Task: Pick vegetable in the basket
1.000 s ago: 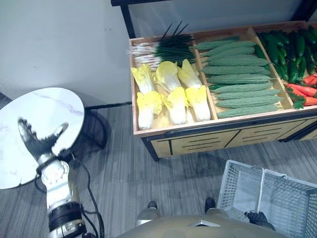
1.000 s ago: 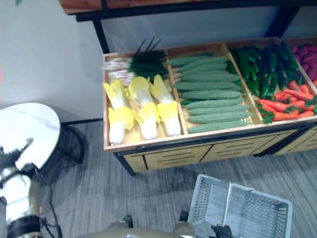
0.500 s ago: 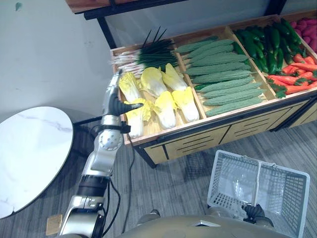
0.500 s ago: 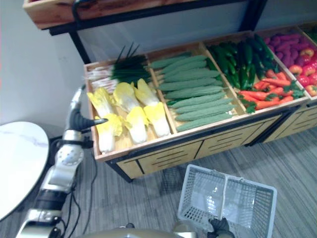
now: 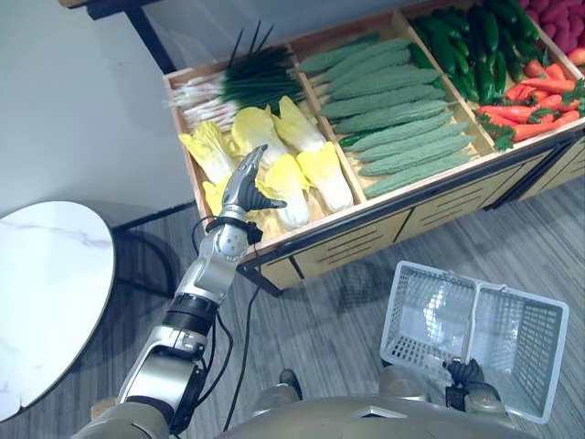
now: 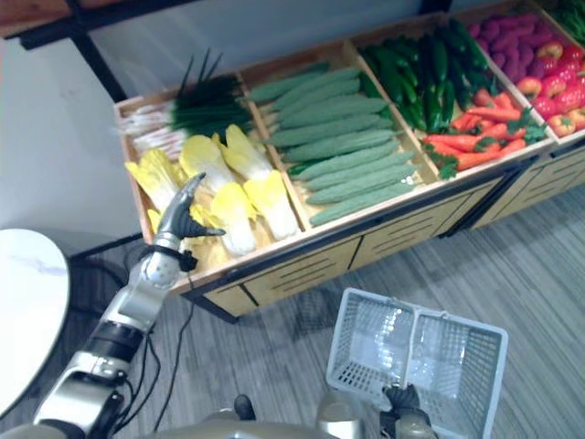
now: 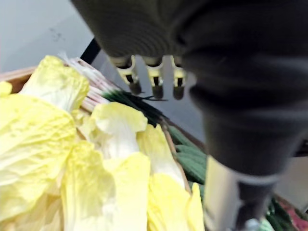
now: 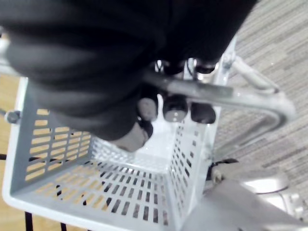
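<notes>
Several yellow cabbages (image 5: 302,165) lie in the left compartment of a wooden display crate (image 5: 311,240). My left hand (image 5: 242,183) hovers just above the front cabbages (image 7: 110,159), open, fingers (image 7: 154,82) straight and thumb spread, holding nothing. At the lower right my right hand (image 5: 468,373) is shut on the metal handle (image 8: 231,94) of a white plastic basket (image 5: 395,311). The basket hangs above the floor in front of the crate with nothing inside.
In the crate are scallions (image 5: 247,82) behind the cabbages, ridged green gourds (image 5: 393,119) in the middle, then cucumbers (image 5: 466,46) and carrots (image 5: 530,101) to the right. A round white marble table (image 5: 46,293) stands at the left. Grey plank floor (image 5: 320,320) lies between crate and basket.
My left arm swung from above the round table over to the crate, and its hand now sits over the front cabbages. The camera shifted too. My right hand kept the basket handle.
</notes>
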Robot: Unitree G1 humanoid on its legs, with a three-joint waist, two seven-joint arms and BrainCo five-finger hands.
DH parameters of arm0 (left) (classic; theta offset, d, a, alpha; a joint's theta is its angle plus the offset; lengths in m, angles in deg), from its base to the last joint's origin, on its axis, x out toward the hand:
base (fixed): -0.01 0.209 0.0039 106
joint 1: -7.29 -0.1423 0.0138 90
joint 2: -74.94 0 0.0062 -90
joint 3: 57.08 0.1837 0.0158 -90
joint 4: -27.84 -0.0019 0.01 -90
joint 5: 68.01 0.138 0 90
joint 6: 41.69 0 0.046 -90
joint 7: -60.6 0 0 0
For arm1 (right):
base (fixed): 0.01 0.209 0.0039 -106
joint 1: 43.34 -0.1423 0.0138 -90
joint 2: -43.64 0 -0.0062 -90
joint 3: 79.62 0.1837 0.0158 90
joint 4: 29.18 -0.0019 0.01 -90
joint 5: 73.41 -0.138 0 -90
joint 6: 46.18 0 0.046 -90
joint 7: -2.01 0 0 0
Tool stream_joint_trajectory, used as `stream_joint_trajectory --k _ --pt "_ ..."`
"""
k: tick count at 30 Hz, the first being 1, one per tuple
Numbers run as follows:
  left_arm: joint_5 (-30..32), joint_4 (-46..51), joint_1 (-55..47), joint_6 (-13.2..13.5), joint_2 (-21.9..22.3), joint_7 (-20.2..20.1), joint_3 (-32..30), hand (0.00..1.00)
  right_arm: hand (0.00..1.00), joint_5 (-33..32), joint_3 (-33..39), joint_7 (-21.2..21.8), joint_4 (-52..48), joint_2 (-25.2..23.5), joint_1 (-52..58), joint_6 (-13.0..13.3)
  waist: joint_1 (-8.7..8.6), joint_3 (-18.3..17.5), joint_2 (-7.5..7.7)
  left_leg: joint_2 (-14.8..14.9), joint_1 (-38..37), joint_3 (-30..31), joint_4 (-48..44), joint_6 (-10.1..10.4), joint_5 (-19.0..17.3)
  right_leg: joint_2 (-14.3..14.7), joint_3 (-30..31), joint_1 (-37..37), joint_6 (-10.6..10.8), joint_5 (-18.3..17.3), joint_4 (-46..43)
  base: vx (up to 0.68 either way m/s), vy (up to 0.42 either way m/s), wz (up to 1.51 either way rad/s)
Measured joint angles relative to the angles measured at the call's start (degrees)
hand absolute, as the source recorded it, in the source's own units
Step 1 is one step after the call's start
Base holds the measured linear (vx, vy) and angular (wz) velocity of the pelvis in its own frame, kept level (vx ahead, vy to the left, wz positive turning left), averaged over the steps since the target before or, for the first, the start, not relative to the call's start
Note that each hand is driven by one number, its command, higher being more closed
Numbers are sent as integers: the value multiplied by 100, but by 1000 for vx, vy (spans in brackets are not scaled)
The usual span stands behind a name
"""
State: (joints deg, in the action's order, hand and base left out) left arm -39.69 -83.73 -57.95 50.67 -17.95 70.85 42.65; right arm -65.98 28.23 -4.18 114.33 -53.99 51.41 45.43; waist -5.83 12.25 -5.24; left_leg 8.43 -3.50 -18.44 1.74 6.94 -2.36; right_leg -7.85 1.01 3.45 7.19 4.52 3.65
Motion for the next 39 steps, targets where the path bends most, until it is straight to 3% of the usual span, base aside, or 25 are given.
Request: stream_joint_trajectory --k 6,11,12,20,24,34,39 --pt "41 -822 673 -120 -4 14 13 0 100 -4 54 -113 -82 -23 -411 -2 -50 452 -71 -30 264 -152 -98 -21 18 -9 219 440 0 0 -225 -22 -14 -14" --pt "46 -1622 1500 -95 -251 140 47 0 100 -51 59 -192 -310 -67 -720 43 -101 940 39 -70 553 -315 -217 -50 36 -19 480 906 48 35 -450 -66 -12 -17" --pt "66 -1663 1578 -72 -300 148 111 100 100 -66 59 -213 -325 -65 -730 73 -104 941 41 -84 638 -324 -230 -56 40 -26 515 999 56 49 -465 -71 -10 -11" --pt "1204 -2402 2411 -51 -750 518 627 100 100 -252 -155 -313 -586 -113 -762 292 -106 1273 220 -133 866 -537 -307 -83 50 -37 798 1353 109 198 -491 -40 -3 -14" --pt "1739 -2532 2793 -105 -935 517 635 100 100 -409 -336 -315 -662 -109 -764 392 -145 1381 290 -143 875 -629 -308 -89 47 -36 864 1418 121 229 -487 -8 -3 -11" --pt "1889 -2492 2926 -195 -918 538 847 100 100 -506 -512 -328 -756 -91 -725 382 -107 1414 294 -112 732 -635 -315 -73 34 -24 831 1224 123 228 -435 36 -5 1" --pt "2018 -1661 2319 -141 -1170 639 990 100 100 -506 -481 -323 -738 -81 -406 379 -107 1202 228 -91 407 -538 -311 -71 -9 -35 521 821 104 179 -441 6 1 12"
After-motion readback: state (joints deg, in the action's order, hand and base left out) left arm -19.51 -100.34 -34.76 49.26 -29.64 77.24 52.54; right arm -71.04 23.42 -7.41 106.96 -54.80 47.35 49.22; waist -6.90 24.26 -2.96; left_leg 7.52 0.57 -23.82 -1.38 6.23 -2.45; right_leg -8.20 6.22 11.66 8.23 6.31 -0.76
